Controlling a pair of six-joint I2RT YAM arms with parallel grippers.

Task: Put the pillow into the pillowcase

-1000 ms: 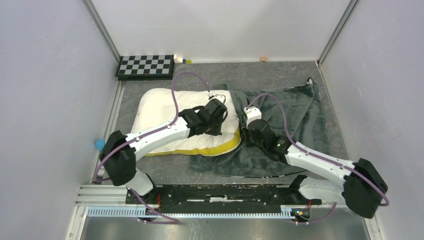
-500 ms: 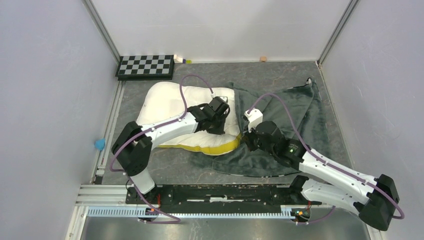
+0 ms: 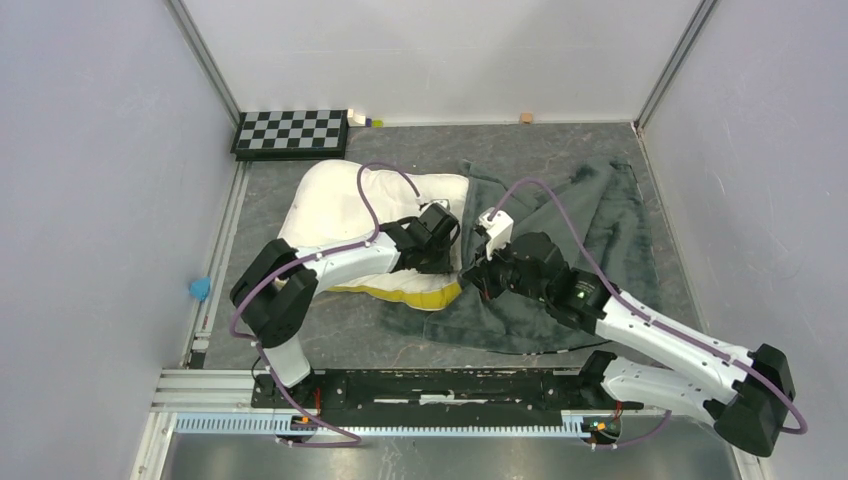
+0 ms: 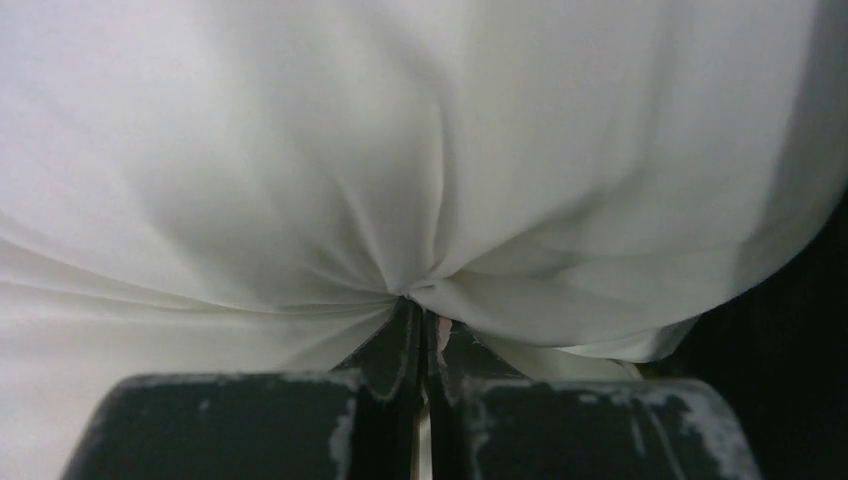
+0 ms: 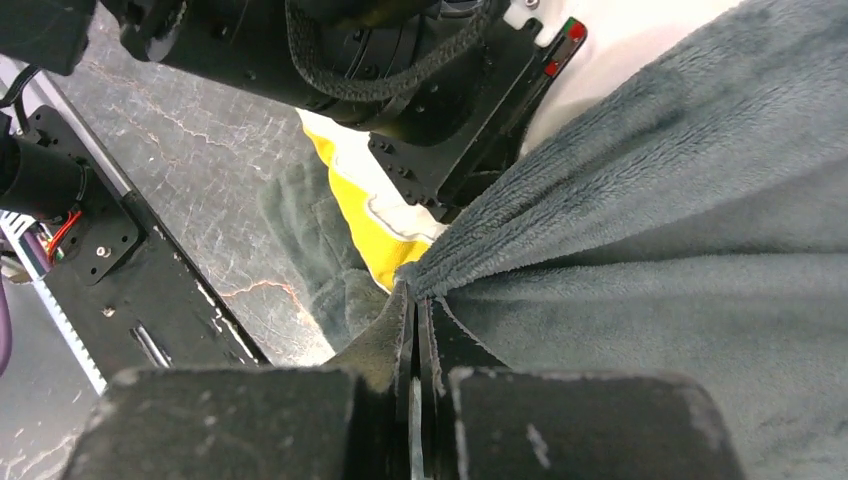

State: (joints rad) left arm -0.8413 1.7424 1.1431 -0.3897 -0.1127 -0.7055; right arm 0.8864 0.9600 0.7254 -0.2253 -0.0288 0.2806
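The pillow (image 3: 335, 200) lies a bit left of the middle of the top view. It is white and puffy, with a yellow band (image 3: 425, 295) along its lower edge. The pillowcase (image 3: 590, 220) is spread out on the table (image 3: 400, 150) just to the right of the pillow. Its soft grey-green side faces up, and its left edge touches the pillow.

The left gripper (image 4: 420, 320) is pinched tight on a bit of the white pillow cloth. Little folds run into its tips. The right gripper (image 5: 412, 300) is pinched tight on the fuzzy edge of the pillowcase, right beside the yellow corner of the pillow.

The 2 grippers sit close together in the middle of the top view. A checkerboard (image 3: 290, 132) rests at the upper left, right by the top edge of the pillow.
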